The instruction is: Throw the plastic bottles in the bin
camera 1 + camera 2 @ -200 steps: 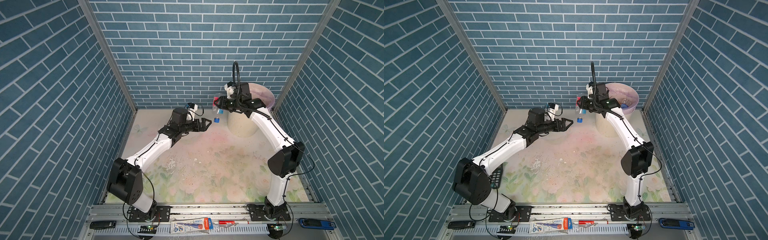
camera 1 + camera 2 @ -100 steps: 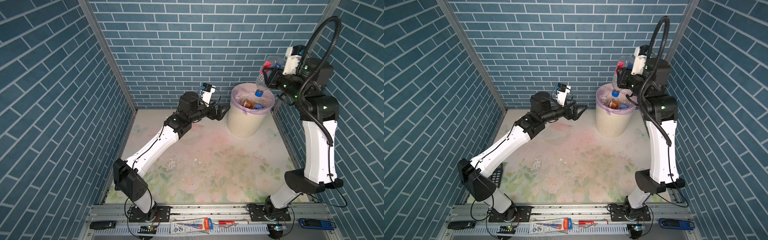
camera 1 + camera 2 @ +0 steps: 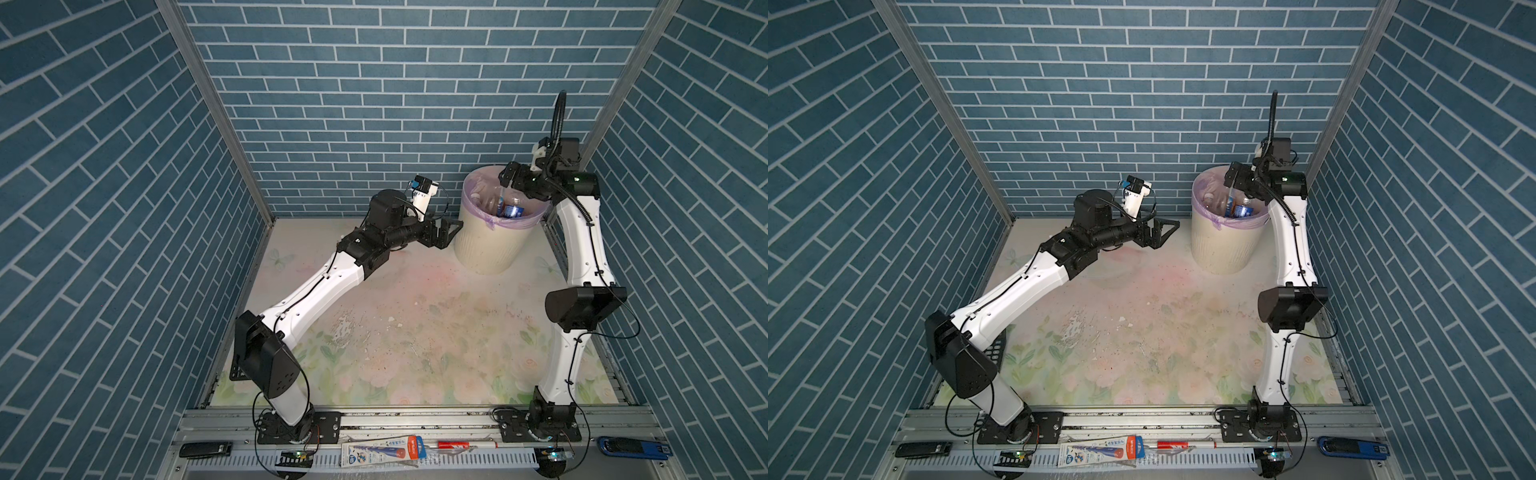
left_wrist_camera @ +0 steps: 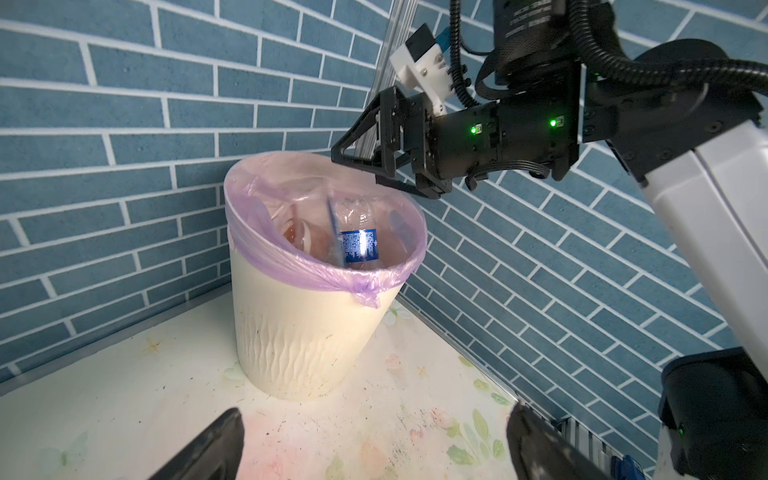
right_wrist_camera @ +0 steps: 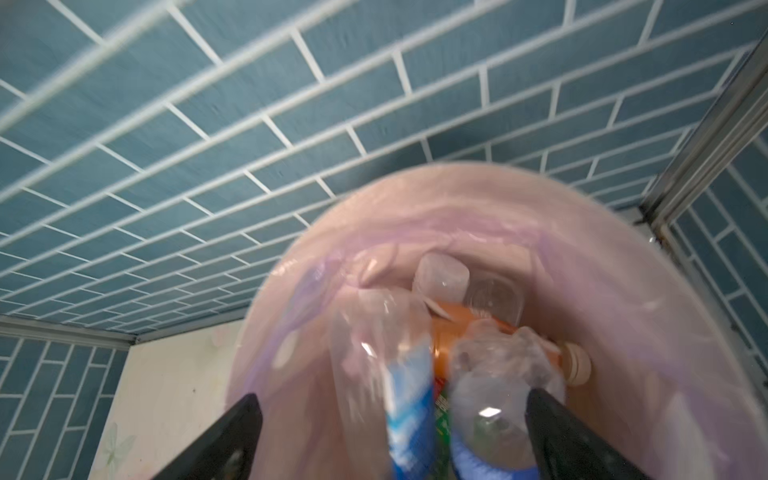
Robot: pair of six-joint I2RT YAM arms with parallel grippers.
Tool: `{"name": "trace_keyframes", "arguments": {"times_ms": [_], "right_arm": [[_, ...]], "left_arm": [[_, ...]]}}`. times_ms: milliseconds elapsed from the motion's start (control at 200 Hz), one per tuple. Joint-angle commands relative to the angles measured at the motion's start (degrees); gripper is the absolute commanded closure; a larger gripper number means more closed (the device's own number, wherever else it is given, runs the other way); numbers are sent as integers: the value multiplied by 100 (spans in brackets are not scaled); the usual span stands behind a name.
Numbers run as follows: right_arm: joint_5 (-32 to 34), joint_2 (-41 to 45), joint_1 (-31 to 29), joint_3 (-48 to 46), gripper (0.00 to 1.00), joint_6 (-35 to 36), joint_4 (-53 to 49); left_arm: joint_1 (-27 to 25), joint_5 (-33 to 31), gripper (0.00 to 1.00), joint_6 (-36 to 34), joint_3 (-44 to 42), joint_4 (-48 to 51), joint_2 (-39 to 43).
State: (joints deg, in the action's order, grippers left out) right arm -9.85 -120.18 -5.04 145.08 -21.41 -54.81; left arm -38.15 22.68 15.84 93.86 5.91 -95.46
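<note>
The bin [image 3: 490, 249] [image 3: 1221, 249], cream-white with a lilac bag over its rim, stands at the back right of the table. Several plastic bottles [image 3: 509, 208] [image 3: 1235, 205] lie inside it. My right gripper [image 3: 505, 176] [image 3: 1231, 176] [image 4: 357, 166] hangs open just above the rim. In the right wrist view a blurred clear bottle with a blue label [image 5: 399, 374] is between the spread fingers of the right gripper [image 5: 392, 399], touching neither, over an orange bottle [image 5: 453, 332]. My left gripper [image 3: 446, 232] [image 3: 1169, 228] [image 4: 374, 415] is open and empty, left of the bin [image 4: 307, 332].
Blue brick walls close in the back and both sides; the bin sits near the back right corner. A black calculator [image 3: 995, 351] lies at the table's left edge under my left arm. A pen package [image 3: 380, 449] and small devices lie on the front rail.
My right arm swung from the middle of the table up over the bin with a bottle, came down to the rim and opened; the bottle is free. My left arm reached toward the bin.
</note>
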Motion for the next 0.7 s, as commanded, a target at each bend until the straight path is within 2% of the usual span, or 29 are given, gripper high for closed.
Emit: {"name": "trace_keyframes", "arguments": {"times_ms": [0,80,460,695], "right_arm": [[-212,1265,-37,-541,1,-135,520],[-183,1524,-40,-858,1,-128,656],[-95,1937,-34,-1203,1,11,723],[510,2780,57,-2546,1,240,1141]], "left_arm": [[-8,-1,1,23,-105,-33,-14],[-8,13,1,43,-123,-68,-54],[-26,-74,1,45,-252,-9,73],[8,-637,1,-442,-449,340,506]]}}
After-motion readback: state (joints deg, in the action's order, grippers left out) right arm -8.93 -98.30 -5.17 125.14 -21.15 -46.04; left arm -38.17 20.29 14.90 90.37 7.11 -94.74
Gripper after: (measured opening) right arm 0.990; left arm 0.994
